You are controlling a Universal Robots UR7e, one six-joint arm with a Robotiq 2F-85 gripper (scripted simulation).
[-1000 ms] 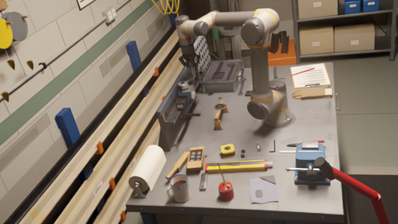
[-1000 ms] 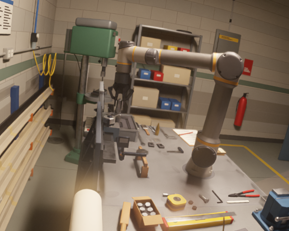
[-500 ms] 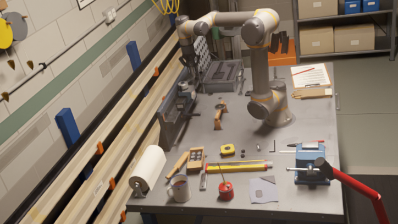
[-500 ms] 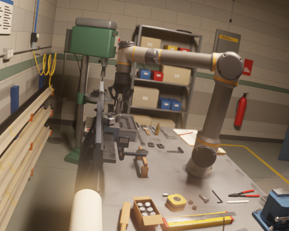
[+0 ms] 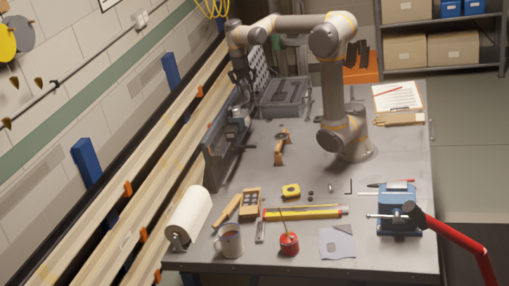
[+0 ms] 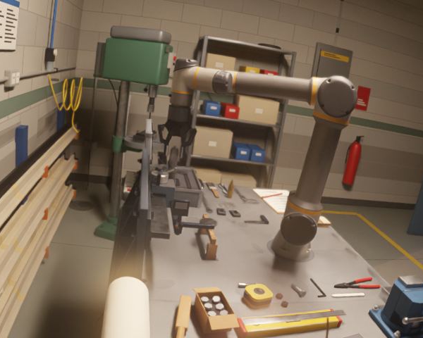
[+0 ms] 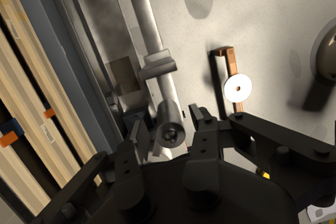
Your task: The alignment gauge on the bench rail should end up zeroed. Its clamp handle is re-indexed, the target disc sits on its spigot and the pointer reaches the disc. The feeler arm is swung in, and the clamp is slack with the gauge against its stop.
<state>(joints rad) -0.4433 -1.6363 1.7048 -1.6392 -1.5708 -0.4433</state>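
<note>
The alignment gauge (image 5: 235, 119) sits on the bench rail (image 5: 221, 139) at the table's left edge. Its grey cylindrical clamp handle (image 7: 170, 124) stands upright. My gripper (image 7: 169, 125) is open around the handle and holds nothing. The white target disc (image 7: 237, 88) with a centre hole rests on a wooden stand (image 5: 280, 149) on the table, to the right of the rail. A dark arm (image 6: 194, 225) sticks out from the gauge towards that stand.
The open grey tool case (image 5: 285, 96) stands just behind the gauge. The drill press (image 6: 136, 62) rises behind the rail end. Timber racks (image 5: 123, 193) run along the wall to the left. The arm's base (image 5: 347, 139) is to the right.
</note>
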